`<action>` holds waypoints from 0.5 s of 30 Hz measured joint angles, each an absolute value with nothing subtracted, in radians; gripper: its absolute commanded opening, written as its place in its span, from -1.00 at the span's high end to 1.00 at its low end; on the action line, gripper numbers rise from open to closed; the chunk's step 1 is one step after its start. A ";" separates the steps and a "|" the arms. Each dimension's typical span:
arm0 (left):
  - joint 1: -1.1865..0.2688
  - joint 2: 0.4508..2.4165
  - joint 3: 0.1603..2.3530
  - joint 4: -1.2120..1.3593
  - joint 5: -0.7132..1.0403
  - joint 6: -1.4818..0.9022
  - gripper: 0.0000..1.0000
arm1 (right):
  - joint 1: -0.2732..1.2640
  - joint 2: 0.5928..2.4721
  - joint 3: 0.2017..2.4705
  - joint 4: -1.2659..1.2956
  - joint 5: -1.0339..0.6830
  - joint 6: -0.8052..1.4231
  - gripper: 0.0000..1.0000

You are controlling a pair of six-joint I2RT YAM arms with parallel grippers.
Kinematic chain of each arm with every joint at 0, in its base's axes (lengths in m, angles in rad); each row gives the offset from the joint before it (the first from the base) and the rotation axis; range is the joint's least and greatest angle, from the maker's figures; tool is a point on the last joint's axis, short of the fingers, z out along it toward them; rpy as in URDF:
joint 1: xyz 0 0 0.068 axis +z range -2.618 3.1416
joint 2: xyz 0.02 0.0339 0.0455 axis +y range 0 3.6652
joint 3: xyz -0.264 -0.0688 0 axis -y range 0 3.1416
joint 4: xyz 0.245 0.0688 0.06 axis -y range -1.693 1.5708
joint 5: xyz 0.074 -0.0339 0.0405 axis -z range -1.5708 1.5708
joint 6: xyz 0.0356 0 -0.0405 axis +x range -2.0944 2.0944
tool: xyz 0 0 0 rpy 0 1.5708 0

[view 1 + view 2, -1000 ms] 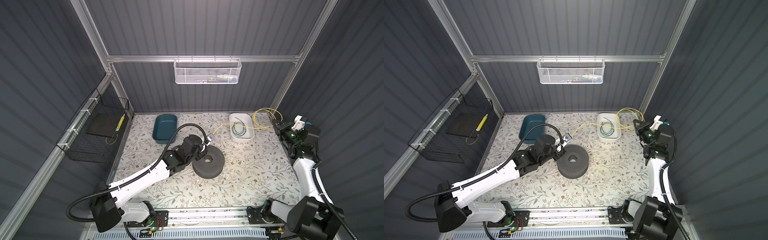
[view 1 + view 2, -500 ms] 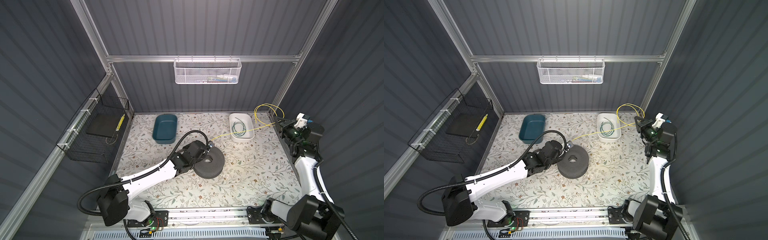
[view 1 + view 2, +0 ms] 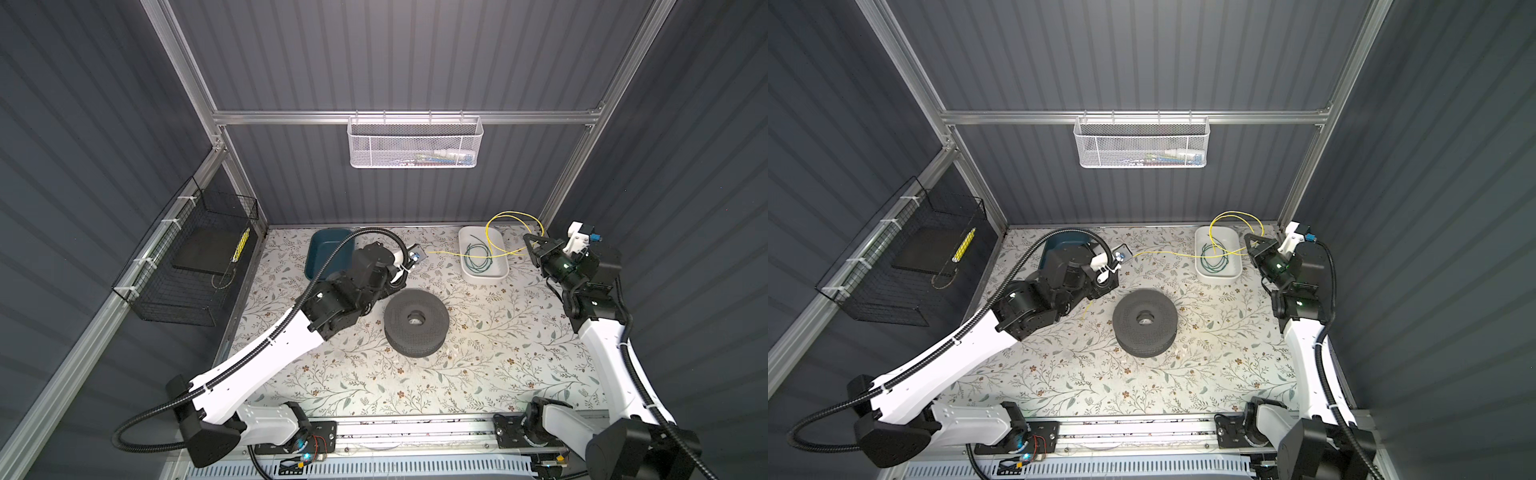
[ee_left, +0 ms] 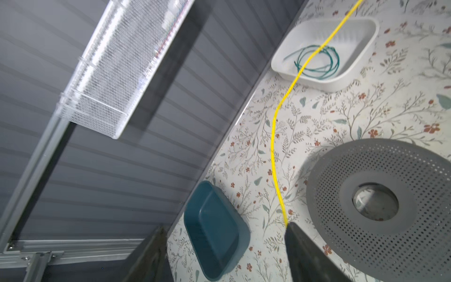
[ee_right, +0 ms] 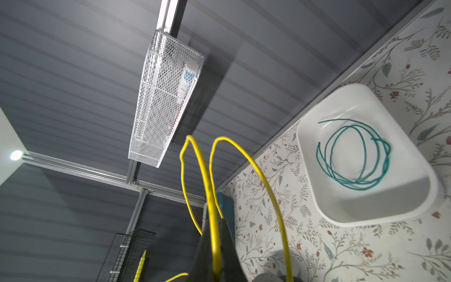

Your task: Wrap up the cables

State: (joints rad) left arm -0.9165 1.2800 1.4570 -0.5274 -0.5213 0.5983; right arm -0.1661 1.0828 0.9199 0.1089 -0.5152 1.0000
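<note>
The yellow cable (image 3: 451,253) runs from my right gripper (image 3: 530,246) over the white tray (image 3: 498,272) and across the mat toward my left arm. A loop of it stands up behind the right gripper. In the right wrist view the right gripper (image 5: 214,230) is shut on the yellow cable (image 5: 210,185). The green cable (image 3: 478,259) lies coiled in the white tray. My left gripper (image 4: 225,225) is open beside the dark grey spool (image 3: 417,322). The yellow cable (image 4: 274,151) ends behind one fingertip (image 4: 292,228), and nothing lies between the jaws.
A teal tray (image 3: 322,253) sits at the back left of the floral mat, partly under my left arm. A white mesh basket (image 3: 415,143) hangs on the back wall. A black wire basket (image 3: 187,266) hangs on the left wall.
My left gripper has opened and let go of the yellow cable, and the left arm has drawn back from the spool. The right gripper stays shut on the cable near the back right corner.
</note>
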 measured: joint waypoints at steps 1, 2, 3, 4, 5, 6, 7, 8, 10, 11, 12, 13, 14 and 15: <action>-0.916 1.282 1.485 -0.530 -0.509 0.602 -0.51 | -0.152 1.085 0.924 0.096 -0.500 0.991 1.00; -0.916 1.285 1.514 -0.531 -0.491 0.607 -0.51 | -0.140 1.089 0.930 0.086 -0.488 0.984 1.00; -0.916 1.288 1.533 -0.529 -0.474 0.611 -0.50 | -0.129 1.093 0.934 0.081 -0.477 0.977 1.00; -0.916 1.290 1.545 -0.527 -0.452 0.611 -0.49 | -0.123 1.098 0.937 0.080 -0.469 0.973 1.00; -0.916 1.299 1.566 -0.528 -0.423 0.611 -0.46 | -0.120 1.102 0.938 0.078 -0.462 0.967 1.00; -0.916 1.316 1.588 -0.528 -0.394 0.610 -0.43 | -0.118 1.105 0.939 0.077 -0.456 0.966 1.00; -0.915 1.337 1.608 -0.527 -0.366 0.602 -0.40 | -0.113 1.108 0.939 0.076 -0.447 0.965 1.00; -0.916 1.373 1.642 -0.521 -0.328 0.595 -0.36 | -0.107 1.111 0.939 0.076 -0.440 0.965 1.00; -0.917 1.453 1.698 -0.493 -0.249 0.569 -0.26 | -0.086 1.114 0.939 0.075 -0.434 0.965 1.00; -0.918 1.502 1.723 -0.469 -0.203 0.553 -0.21 | -0.071 1.116 0.939 0.075 -0.433 0.966 1.00; -0.921 1.547 1.741 -0.447 -0.162 0.537 -0.16 | -0.057 1.116 0.939 0.073 -0.433 0.968 1.00; -0.923 1.586 1.759 -0.423 -0.120 0.520 -0.07 | -0.044 1.116 0.939 0.073 -0.433 0.969 1.00; -0.926 1.643 1.782 -0.410 -0.076 0.503 -0.02 | -0.032 1.115 0.939 0.073 -0.433 0.971 1.00; -0.928 1.700 1.819 -0.404 -0.032 0.492 -0.02 | -0.019 1.114 0.939 0.073 -0.433 0.974 1.00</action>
State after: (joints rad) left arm -0.9283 1.7000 1.8191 -0.4038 -0.0322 0.4915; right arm -0.0193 1.1145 0.9386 0.0731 -0.4328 0.9741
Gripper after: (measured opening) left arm 0.524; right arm 0.046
